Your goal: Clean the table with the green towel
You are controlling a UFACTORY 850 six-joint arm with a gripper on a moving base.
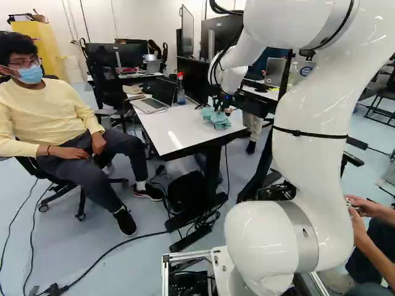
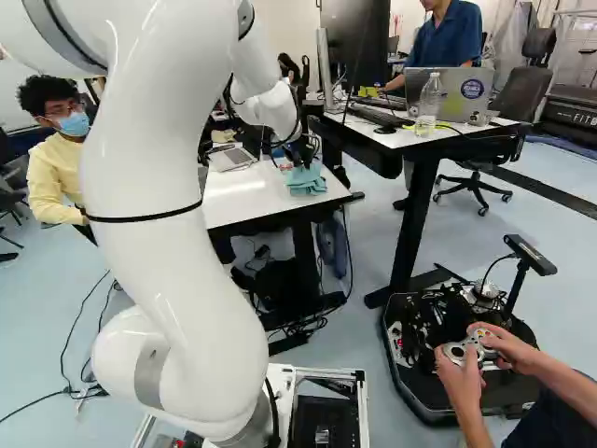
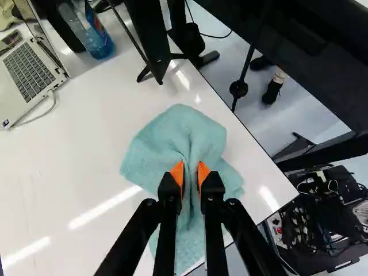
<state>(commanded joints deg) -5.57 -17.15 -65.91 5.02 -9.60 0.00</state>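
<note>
white, thick-jointed robot arm (image 1: 311, 160) stands closest, reaching out to a black two-fingered gripper with orange pads (image 3: 191, 171), which is narrowed on a raised fold of the pale green cloth towel (image 3: 178, 135). the towel lies spread and rumpled on the glossy white worktop (image 3: 75, 144), by its near right corner as the left base view has it, with one end at the near edge. so the grasp is made and the cloth is down on the surface; whether any wiping is done (a wiped patch and a bare one look much alike here) i cannot tell. most of the worktop lies outside the cloth, notably the stretch towards the open silver laptop (image 3: 29, 72), and probably remains to be covered.
</note>
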